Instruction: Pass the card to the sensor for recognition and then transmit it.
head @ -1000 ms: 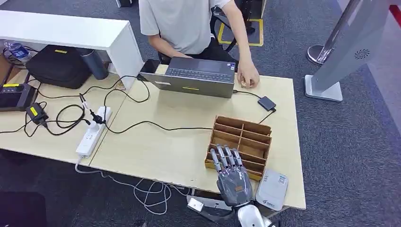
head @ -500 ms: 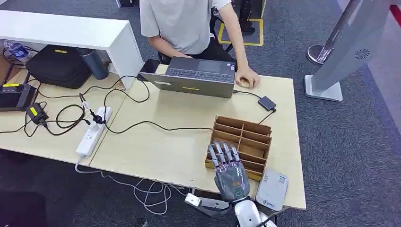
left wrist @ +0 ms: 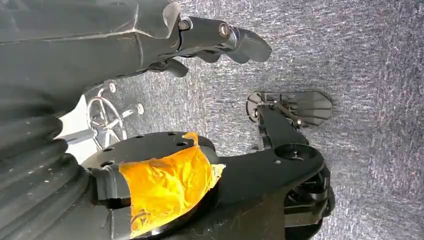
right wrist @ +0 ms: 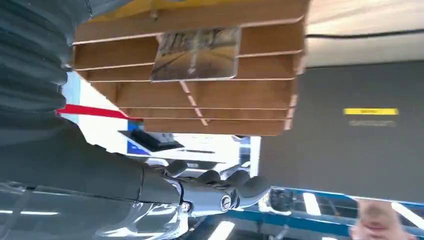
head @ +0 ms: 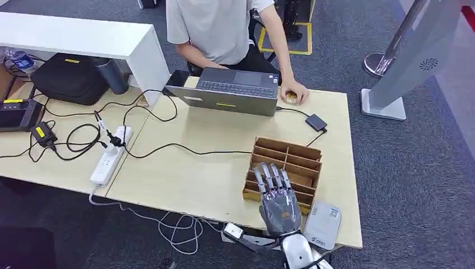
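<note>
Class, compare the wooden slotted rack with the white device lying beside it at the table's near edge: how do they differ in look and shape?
The wooden rack is brown and split by dividers into open slots; the white device is a smooth, closed, rounded slab. The rack stands taller, with thin walls; the device lies flat and low. The right hand hovers over the rack's near slots, not over the device. Both sit on the pale table.

Desk count, by kind

One wooden slotted rack (head: 287, 168), one card (right wrist: 196, 54), one laptop (head: 232, 89), one white card reader (head: 322, 225), one power strip (head: 110, 156), one black bag (head: 68, 77), one person (head: 224, 28).
</note>
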Robot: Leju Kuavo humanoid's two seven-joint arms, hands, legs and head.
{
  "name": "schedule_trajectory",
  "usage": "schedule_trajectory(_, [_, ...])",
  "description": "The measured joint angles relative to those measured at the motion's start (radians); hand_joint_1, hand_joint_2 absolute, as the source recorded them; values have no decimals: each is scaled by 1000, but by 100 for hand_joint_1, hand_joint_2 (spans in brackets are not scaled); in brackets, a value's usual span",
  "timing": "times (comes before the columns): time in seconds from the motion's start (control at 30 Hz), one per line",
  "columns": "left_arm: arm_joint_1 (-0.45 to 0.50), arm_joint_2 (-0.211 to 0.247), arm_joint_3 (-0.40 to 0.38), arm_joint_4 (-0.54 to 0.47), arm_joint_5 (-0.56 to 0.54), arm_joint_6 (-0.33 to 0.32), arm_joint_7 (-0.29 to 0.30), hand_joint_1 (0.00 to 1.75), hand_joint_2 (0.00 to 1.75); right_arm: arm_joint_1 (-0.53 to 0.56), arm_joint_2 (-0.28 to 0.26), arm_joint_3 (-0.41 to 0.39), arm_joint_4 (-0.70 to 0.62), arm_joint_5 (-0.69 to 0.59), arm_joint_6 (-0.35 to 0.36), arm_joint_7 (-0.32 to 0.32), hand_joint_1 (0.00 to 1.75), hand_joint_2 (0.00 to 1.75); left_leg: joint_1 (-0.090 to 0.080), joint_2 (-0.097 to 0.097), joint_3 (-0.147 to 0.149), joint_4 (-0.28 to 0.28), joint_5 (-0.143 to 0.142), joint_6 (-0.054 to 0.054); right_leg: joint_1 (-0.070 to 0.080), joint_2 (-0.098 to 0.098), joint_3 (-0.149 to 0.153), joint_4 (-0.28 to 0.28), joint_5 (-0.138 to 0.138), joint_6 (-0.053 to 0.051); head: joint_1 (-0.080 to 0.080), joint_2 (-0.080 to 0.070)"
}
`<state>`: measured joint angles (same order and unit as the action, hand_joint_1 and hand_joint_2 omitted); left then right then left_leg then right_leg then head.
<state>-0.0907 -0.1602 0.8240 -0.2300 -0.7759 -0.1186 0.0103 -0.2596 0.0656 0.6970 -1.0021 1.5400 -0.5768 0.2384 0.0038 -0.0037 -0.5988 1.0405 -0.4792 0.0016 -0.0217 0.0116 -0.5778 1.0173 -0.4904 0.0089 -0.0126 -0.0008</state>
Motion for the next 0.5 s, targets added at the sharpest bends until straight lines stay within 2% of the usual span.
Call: schedule_trajectory(0.5, [0, 0, 0, 0, -6, -1, 0, 0, 175, 13, -11, -74, -2, 1, -3, -9, 0, 175, 0, 0, 0, 0, 0, 0, 0, 0, 0, 0, 0, 0, 0, 0])
